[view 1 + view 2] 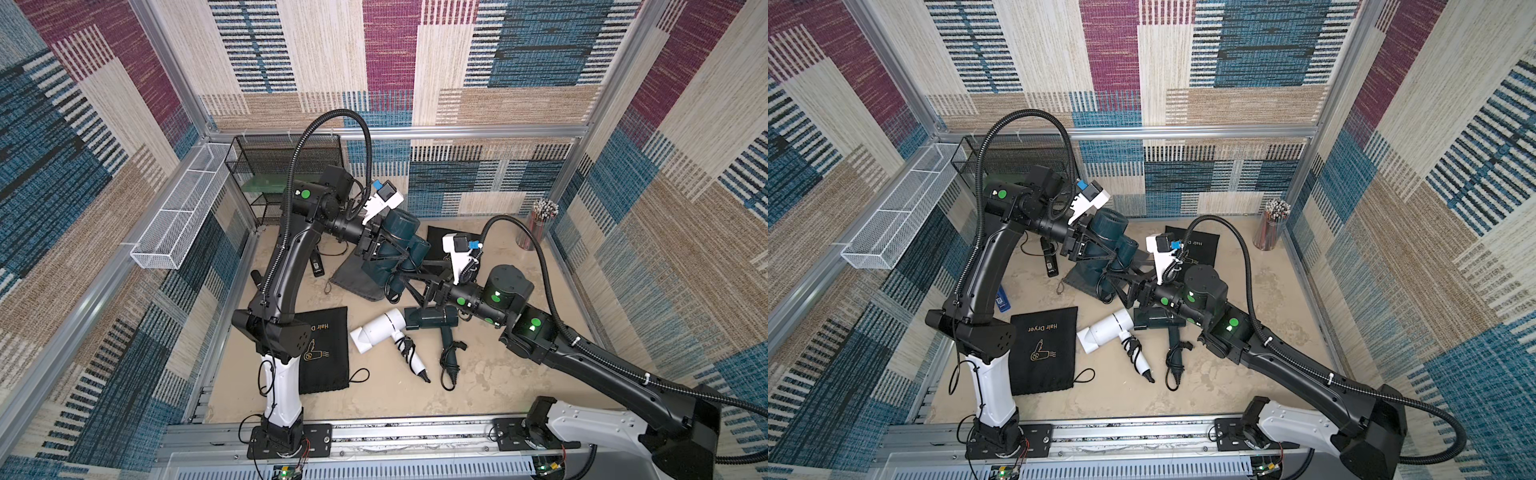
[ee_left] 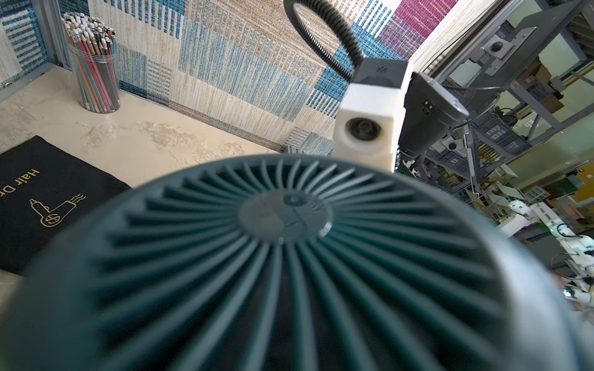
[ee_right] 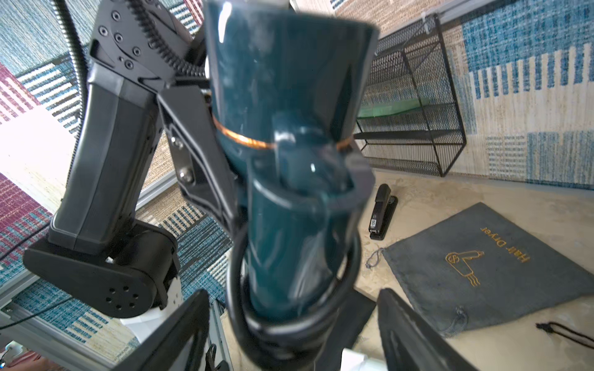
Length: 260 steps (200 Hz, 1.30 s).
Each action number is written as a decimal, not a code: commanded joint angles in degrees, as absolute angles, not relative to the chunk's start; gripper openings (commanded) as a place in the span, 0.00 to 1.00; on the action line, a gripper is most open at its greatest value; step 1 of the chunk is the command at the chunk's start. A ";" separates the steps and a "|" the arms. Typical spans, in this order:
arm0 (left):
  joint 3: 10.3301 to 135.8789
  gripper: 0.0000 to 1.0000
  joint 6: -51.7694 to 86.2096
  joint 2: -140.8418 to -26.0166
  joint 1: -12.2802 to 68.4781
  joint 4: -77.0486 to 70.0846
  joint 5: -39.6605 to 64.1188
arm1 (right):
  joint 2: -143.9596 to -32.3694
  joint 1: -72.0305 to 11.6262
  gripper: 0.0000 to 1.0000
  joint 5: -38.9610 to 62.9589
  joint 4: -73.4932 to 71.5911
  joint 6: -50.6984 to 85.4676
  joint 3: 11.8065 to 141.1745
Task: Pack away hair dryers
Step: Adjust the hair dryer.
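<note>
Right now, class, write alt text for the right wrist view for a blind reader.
A dark teal hair dryer, gripped at the barrel by the left end effector, fills the centre, its handle between the open jaws of the right end effector. A grey pouch lies behind.

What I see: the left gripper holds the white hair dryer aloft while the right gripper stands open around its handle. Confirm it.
Wrong colour: the left gripper holds a dark teal hair dryer; both top views show the white hair dryer lying on the table. The right gripper is open around the handle.
</note>
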<state>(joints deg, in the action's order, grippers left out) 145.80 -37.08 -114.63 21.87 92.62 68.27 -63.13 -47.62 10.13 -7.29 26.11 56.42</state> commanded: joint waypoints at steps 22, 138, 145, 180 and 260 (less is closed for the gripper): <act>145.77 0.00 -36.12 -114.79 21.86 100.90 72.40 | -65.85 -46.28 0.81 14.38 -12.91 27.13 57.31; 144.99 0.00 -36.30 -115.22 22.15 100.90 74.16 | -68.82 -45.70 0.49 14.23 -16.53 28.42 57.49; 144.85 0.00 -36.45 -115.11 22.23 100.90 73.93 | -68.82 -45.63 0.45 13.99 -16.52 28.55 57.39; 144.31 0.00 -37.05 -115.18 22.33 100.92 73.15 | -68.91 -45.45 0.21 13.75 -17.45 29.43 56.52; 147.70 0.93 -34.40 -116.45 22.61 100.90 69.68 | -67.20 -45.01 0.00 10.25 -20.39 30.67 53.45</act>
<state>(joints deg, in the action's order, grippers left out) 145.86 -36.34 -116.57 22.63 92.62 69.12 -67.81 -45.34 15.40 -18.06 29.71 53.80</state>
